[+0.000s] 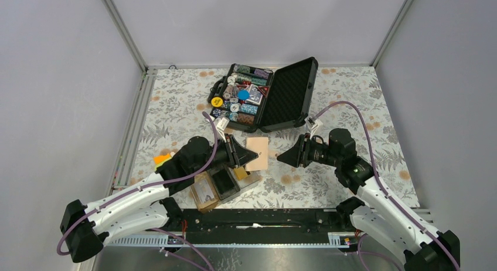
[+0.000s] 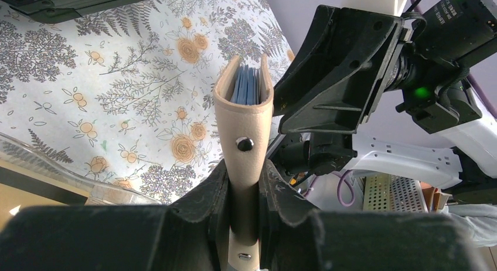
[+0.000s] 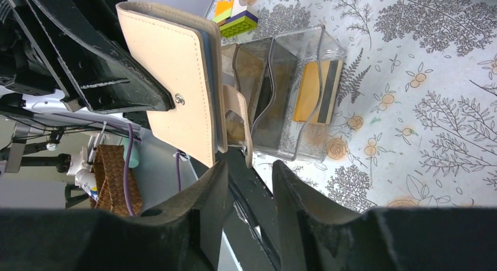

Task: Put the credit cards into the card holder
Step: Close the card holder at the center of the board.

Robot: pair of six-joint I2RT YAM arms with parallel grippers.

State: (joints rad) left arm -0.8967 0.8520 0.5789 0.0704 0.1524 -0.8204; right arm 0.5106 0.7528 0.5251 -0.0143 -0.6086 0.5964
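My left gripper (image 1: 237, 152) is shut on a beige leather card wallet (image 1: 256, 153) and holds it above the table, open end away from the wrist (image 2: 243, 118). Blue card edges (image 2: 246, 86) show inside it. My right gripper (image 1: 281, 158) is open, facing the wallet from the right. The wallet's loose snap strap (image 3: 240, 124) hangs just beyond my right fingertips (image 3: 246, 177). The clear card holder (image 1: 220, 186) stands near the front edge. One gold-orange credit card (image 3: 316, 92) with a black stripe stands in its clear end compartment (image 3: 328, 45).
An open black chip case (image 1: 264, 95) full of chips lies at the back. Coloured toy bricks (image 1: 161, 160) sit left of the card holder. The table's front rail (image 1: 258, 218) runs close in front of the holder.
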